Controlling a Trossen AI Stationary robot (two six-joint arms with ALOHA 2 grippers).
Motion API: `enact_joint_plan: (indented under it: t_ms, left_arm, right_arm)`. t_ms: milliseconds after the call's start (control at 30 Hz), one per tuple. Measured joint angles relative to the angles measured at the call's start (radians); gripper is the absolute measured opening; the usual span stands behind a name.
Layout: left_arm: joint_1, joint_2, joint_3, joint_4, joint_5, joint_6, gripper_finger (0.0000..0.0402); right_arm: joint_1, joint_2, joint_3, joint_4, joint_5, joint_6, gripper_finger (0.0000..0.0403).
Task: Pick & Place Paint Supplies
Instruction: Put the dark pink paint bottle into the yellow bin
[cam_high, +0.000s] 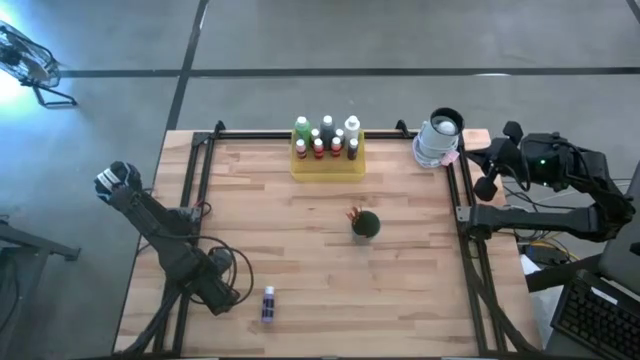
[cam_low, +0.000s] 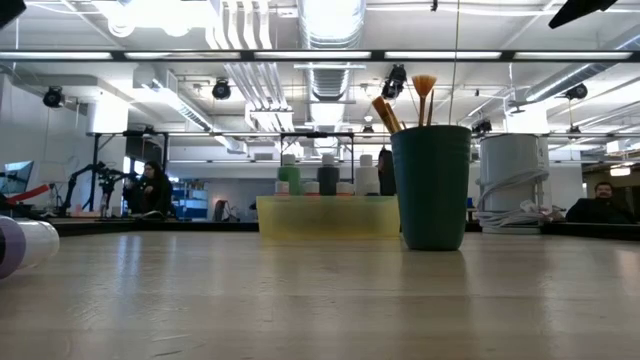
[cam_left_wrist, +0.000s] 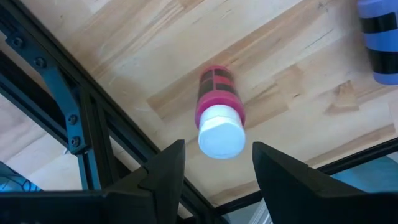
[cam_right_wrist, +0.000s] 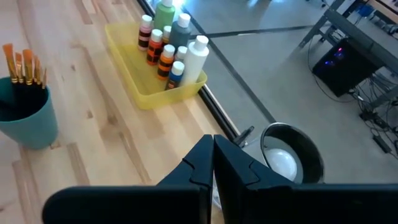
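One purple bottle (cam_high: 268, 305) lies on its side near surface's (cam_high: 300, 250) front edge — my left hand (cam_high: 225, 296) above a magenta one, fingers spread to straddle. Right hand (cam_right_wrist: 213, 163) shut, parked off right edge.

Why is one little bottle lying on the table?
That purple bottle lies on its side near the table's front edge, apart from the others standing upright in the yellow tray. The left pincer is open above a magenta bottle's white cap. Nothing looks spilled.
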Motion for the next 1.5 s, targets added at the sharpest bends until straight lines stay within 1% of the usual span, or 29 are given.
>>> enact_joint_plan:
  t_ms: [133, 367, 600, 800, 1033, 1167, 1367, 1500]
  left_arm:
    - [0.0, 0.0, -0.011, 0.015, 0.0, 0.0, 0.0193]
    - [0.0, 0.0, -0.062, 0.103, 0.001, 0.0, 0.0193]
    - [0.0, 0.0, -0.085, 0.104, 0.004, 0.0, 0.0193]
    - [0.0, 0.0, -0.11, 0.139, 0.005, 0.0, 0.0193]
    - [0.002, 0.0, -0.111, 0.154, 0.007, -0.001, 0.0192]
    - [0.002, 0.0, -0.111, 0.154, 0.017, 0.0, 0.0177]
    - [0.003, 0.0, -0.111, 0.152, 0.023, 0.0, 0.0127]
    - [0.003, 0.0, -0.111, 0.152, 0.024, 0.0, 0.0123]
  right_arm:
    - [0.0, 0.0, 0.0, 0.0, 0.0, -0.001, 0.0008]
    - [0.0, 0.0, 0.0, 0.0, 0.0, -0.004, 0.0008]
    - [0.0, 0.0, 0.0, 0.0, 0.0, -0.004, 0.0008]
    - [0.0, 0.0, 0.0, 0.0, 0.0, -0.004, 0.0008]
    - [0.0, 0.0, 0.0, 0.0, 0.0, -0.004, 0.0008]
    - [0.0, 0.0, 0.0, 0.0, 0.0, -0.004, 0.0008]
    - [0.0, 0.0, 0.0, 0.0, 0.0, -0.005, 0.0008]
    - [0.0, 0.0, 0.0, 0.001, 0.0, -0.003, 0.0008]
